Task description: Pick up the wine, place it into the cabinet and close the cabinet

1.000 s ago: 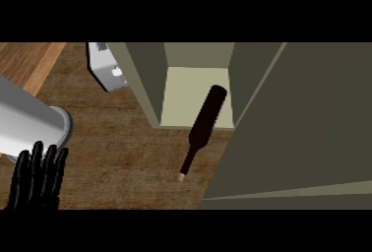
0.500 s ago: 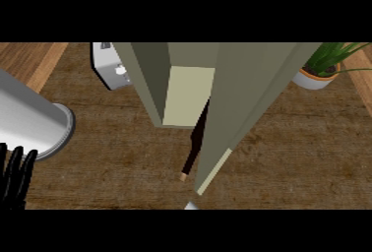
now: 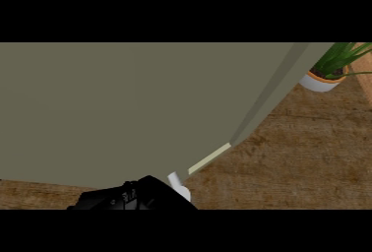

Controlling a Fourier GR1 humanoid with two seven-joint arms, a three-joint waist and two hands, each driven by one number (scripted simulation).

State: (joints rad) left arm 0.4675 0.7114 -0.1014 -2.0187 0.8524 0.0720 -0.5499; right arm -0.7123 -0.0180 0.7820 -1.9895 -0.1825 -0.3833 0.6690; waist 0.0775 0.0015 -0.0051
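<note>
**Hand at the door's lower edge, wine out of sight**

From my seat I see one hand only, and I take it for the right hand (image 3: 134,198). It sits low in the head view, a little left of centre, as a black mass cut off by the bottom of the scene. Whether it is wide, narrow or holding anything I cannot tell, since it shows only as a dark lump with a few faint glints. Its top overlaps the lower edge of the door (image 3: 131,108), so it lies in front of that panel from where I look.

Just beside the hand, on its right, a small pale piece (image 3: 178,186) stands at the door's lower corner. I cannot tell what it is.

The door itself is a flat olive-grey panel that fills the upper and left parts of the view. Its right side slants down and to the left, with a lighter band along it, and ends in a short cream strip (image 3: 209,160) near the corner.

The wine I cannot see, and the door hides whatever lies behind it.

The wooden counter (image 3: 291,162) shows to the right of the door and in a thin wedge at lower left. At the upper right a plant (image 3: 341,56) stands in a white pot (image 3: 320,81), close to the door's slanted side.
</note>
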